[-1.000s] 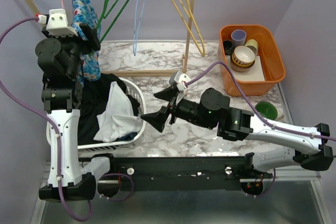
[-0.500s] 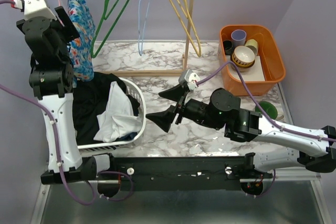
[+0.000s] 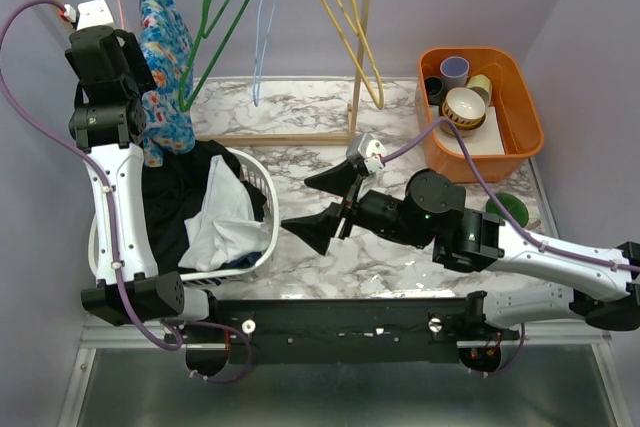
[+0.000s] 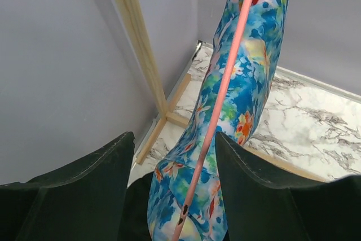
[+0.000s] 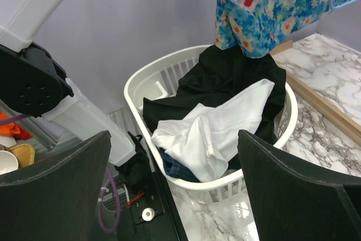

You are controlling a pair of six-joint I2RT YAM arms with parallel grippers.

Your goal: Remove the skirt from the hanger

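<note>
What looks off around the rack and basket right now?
The green hanger hangs sharply tilted beside the bare blue hanger. The black cloth spills over the rim of the basket. The open left gripper appears to straddle the floral garment, the skirt to be removed from the hanger.

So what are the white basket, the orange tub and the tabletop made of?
The basket looks like matte white plastic: moulded slatted walls. The tub is probably plastic too, smooth, slightly glossy orange with rounded corners. The tabletop is shiny white with grey veins: marble or a marble-print surface, I cannot tell which.
</note>
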